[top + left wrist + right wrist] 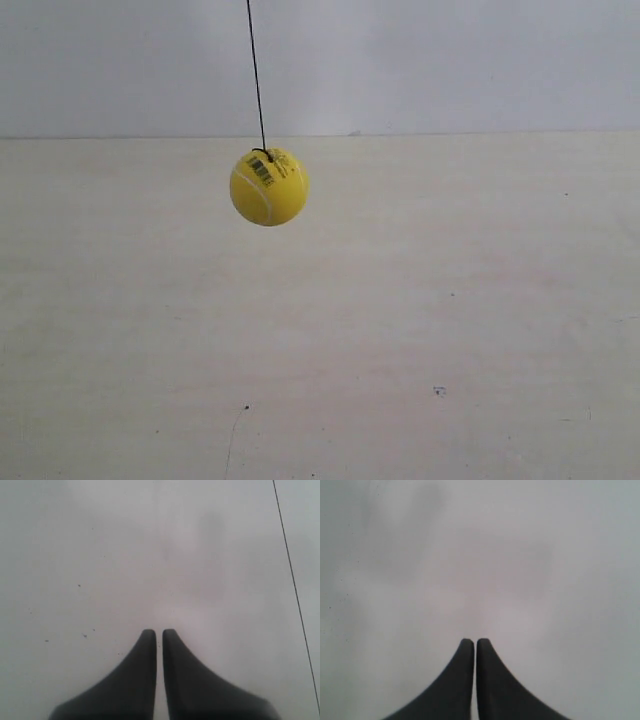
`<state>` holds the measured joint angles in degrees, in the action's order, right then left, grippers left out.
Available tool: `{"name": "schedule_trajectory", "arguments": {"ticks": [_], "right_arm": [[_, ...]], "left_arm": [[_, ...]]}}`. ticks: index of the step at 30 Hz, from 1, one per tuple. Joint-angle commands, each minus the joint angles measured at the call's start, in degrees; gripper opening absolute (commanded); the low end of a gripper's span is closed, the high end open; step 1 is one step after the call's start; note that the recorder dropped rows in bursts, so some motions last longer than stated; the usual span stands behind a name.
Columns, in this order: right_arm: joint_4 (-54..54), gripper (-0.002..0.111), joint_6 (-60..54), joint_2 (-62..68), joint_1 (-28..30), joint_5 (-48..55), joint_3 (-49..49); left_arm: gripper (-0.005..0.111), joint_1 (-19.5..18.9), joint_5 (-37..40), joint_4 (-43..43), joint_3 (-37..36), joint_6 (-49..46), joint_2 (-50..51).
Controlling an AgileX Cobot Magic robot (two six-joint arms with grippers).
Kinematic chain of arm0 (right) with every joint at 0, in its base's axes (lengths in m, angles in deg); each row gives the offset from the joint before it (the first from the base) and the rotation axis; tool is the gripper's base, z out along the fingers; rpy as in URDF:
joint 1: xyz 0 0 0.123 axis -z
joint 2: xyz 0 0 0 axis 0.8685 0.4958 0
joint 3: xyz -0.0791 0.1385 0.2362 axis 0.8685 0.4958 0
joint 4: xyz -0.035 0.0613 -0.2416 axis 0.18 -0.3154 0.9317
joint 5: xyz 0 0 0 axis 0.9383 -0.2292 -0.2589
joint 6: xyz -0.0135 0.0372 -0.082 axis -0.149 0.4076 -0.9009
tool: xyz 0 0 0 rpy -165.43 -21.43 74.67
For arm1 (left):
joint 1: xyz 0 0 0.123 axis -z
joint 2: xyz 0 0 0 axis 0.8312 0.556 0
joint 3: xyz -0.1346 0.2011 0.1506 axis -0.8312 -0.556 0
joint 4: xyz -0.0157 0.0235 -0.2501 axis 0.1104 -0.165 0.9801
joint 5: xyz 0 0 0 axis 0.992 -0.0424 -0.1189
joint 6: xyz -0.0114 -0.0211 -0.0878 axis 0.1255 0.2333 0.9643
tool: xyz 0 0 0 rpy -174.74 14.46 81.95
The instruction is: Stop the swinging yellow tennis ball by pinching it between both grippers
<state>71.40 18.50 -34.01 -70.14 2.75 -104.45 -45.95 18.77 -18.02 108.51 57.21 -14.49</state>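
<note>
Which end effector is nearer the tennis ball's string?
Left, tentatively. The black string passes beside the left end effector in its wrist view. The right end effector sees neither string nor tennis ball. Neither arm appears in the exterior view.

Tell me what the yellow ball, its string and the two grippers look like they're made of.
Yellow tennis ball: probably felt, going by its matte yellow surface with a white curved seam and dark printed marks. String: thin black cord, perhaps nylon or elastic; it is too fine to tell. Left gripper and right gripper: smooth matte black with no shine, likely plastic or rubber; the blur leaves it open.
</note>
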Motion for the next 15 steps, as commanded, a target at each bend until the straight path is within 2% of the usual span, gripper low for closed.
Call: {"name": "schedule_trajectory", "arguments": {"ticks": [1,10,15], "right_arm": [[-0.22,0.000,2.07,-0.31,0.04,-0.22,1.88],[-0.31,0.000,7.61,-0.31,0.04,6.43,3.72],[-0.31,0.000,10.24,-0.31,0.04,9.70,3.72]], "left_arm": [[0.005,0.17,-0.65,0.50,-2.75,0.61,0.53],[0.005,0.17,-0.65,0.39,-7.93,1.26,0.53],[0.005,0.17,-0.28,0.39,-8.29,1.26,0.53]]}}
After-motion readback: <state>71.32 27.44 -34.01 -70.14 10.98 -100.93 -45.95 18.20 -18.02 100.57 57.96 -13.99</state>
